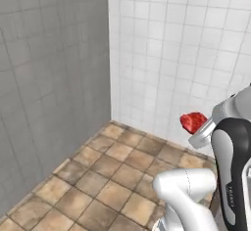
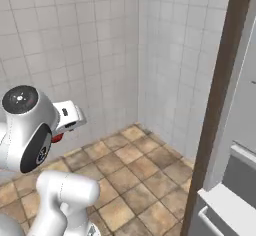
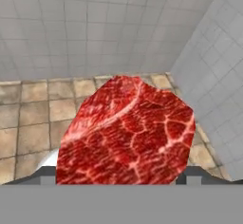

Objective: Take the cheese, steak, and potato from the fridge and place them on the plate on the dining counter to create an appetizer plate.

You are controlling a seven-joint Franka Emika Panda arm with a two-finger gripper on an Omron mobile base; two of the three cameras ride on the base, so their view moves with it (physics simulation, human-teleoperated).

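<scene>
The steak (image 3: 126, 133), a bright red marbled chunk, sits between my gripper's (image 3: 121, 173) two fingers, and the gripper is shut on it. In the left base view the steak (image 1: 193, 122) hangs in the air at the end of the white hand, well above the floor and close to the white tiled wall. From the right base view a red sliver of the steak (image 2: 57, 138) peeks out under the hand. The fridge (image 2: 235, 190), with pale grey ledges, stands at the far right. The cheese, potato, plate and dining counter are out of view.
White tiled walls (image 1: 181, 54) meet in a corner ahead, with a grey tiled wall (image 1: 49, 88) to the left. Brown floor tiles (image 1: 108, 176) lie below. A tall dark brown panel (image 2: 220, 105) runs beside the fridge.
</scene>
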